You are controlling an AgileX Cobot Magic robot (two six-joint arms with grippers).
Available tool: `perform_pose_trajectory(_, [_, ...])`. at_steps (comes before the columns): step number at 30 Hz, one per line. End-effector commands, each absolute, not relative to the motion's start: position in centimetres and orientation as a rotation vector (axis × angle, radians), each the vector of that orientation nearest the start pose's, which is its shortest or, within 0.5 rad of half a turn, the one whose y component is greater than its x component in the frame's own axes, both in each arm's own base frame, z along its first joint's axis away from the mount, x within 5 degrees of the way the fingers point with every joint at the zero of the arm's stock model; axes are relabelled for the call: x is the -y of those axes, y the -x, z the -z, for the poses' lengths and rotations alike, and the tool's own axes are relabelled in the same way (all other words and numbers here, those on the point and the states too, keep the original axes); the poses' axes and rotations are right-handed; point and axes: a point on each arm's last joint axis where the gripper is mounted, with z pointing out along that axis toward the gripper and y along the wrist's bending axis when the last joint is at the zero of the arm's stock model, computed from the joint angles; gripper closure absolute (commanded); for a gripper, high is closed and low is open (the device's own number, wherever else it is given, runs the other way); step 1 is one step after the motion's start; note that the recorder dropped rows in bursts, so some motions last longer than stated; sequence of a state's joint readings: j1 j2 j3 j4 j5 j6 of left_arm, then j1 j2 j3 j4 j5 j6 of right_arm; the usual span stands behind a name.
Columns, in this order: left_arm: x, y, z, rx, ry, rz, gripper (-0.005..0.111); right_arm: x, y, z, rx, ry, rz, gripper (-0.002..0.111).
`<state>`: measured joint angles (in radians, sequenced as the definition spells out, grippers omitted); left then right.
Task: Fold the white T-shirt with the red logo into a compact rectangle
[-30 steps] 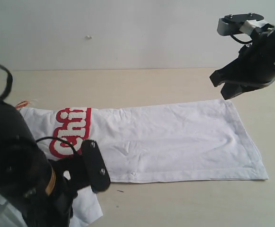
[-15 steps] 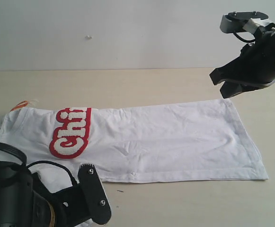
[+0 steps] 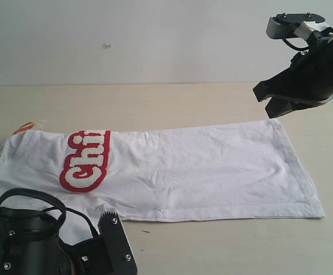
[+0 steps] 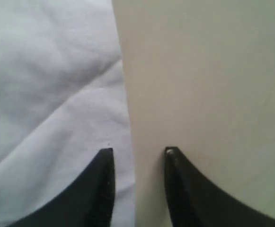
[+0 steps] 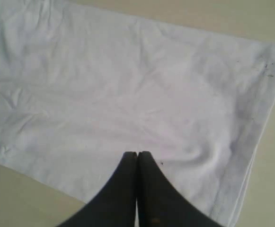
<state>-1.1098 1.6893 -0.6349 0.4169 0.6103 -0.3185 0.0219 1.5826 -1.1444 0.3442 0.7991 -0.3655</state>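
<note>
The white T-shirt (image 3: 200, 172) lies flat as a long band across the middle of the bench (image 3: 155, 103). Its collar end and orange neck tag (image 3: 27, 127) point toward the left edge and its hem toward the right edge. The red logo (image 3: 86, 160) faces up near the left end, only partly showing. More cloth spills out toward the near left corner, where the left gripper (image 4: 139, 152) hangs low with its fingers parted and empty, one tip over fabric and the other over bare bench, so the shirt's edge runs between them. The right gripper (image 5: 137, 154) hovers above the hem end near the far right corner, its fingers pressed together on nothing. The cloth looks thin, light and limp (the shallow wrinkles suggest it drapes and drags rather than holds a shape), so a fold will likely need both corners of an end pinched and lifted together. The stitched hem corners look the firmest places to grip, since a hold in mid-panel would probably bunch the layers.
</note>
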Motion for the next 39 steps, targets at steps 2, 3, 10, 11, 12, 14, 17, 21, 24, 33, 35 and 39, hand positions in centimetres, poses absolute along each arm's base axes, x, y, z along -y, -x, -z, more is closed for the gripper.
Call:
perform_pose_trajectory(2, [19.9,-12.3,-10.5,-2.493,-1.676,-0.348,0.094,-3.0,-32.2,-26.2,-2.639,0.271,-0.296,0.108])
perform_pose_trajectory(3, [19.9,-12.3,-10.4,-2.496,-1.678,-0.352,0.098,-3.0,-32.2,-26.2,-2.639,0.271,-0.296,0.108])
perform_pose_trajectory(10, [19.8,-12.5,-10.5,-2.477,-1.695,-0.385,0.107,-3.0,-32.2,-26.2,-2.638,0.271,-0.295,0.108])
perform_pose_trajectory(11, [19.7,-12.5,-10.5,-2.475,-1.693,-0.403,0.107,-3.0,-32.2,-26.2,-2.638,0.271,-0.295,0.108])
perform_pose_trajectory(12, [19.6,-12.6,-10.5,-2.474,-1.679,-0.424,0.107,-3.0,-32.2,-26.2,-2.638,0.271,-0.295,0.108])
perform_pose_trajectory(14, [19.4,-12.8,-10.6,-2.47,-1.656,-0.463,0.107,-3.0,-32.2,-26.2,-2.638,0.271,-0.295,0.108])
perform_pose_trajectory(17, [19.6,-12.9,-11.1,-2.45,-1.646,-0.444,0.107,-3.0,-32.2,-26.2,-2.638,0.271,-0.295,0.108])
perform_pose_trajectory(21, [19.7,-12.9,-12.5,-2.411,-1.609,-0.374,0.107,-3.0,-32.2,-26.2,-2.636,0.27,-0.295,0.108])
perform_pose_trajectory(24, [19.6,-12.9,-13.9,-2.376,-1.577,-0.335,0.107,-3.0,-32.2,-26.3,-2.634,0.27,-0.294,0.108])
perform_pose_trajectory(33, [19.7,-12.0,-15.1,-2.421,-1.57,-0.177,0.102,-3.0,-32.2,-26.2,-2.636,0.27,-0.295,0.108])
perform_pose_trajectory(35, [19.7,-11.9,-14.9,-2.419,-1.608,-0.179,0.088,-3.0,-32.2,-26.2,-2.636,0.27,-0.295,0.108])
perform_pose_trajectory(39, [19.8,-11.9,-14.7,-2.44,-1.572,-0.168,0.05,-3.0,-32.2,-26.2,-2.636,0.27,-0.295,0.108])
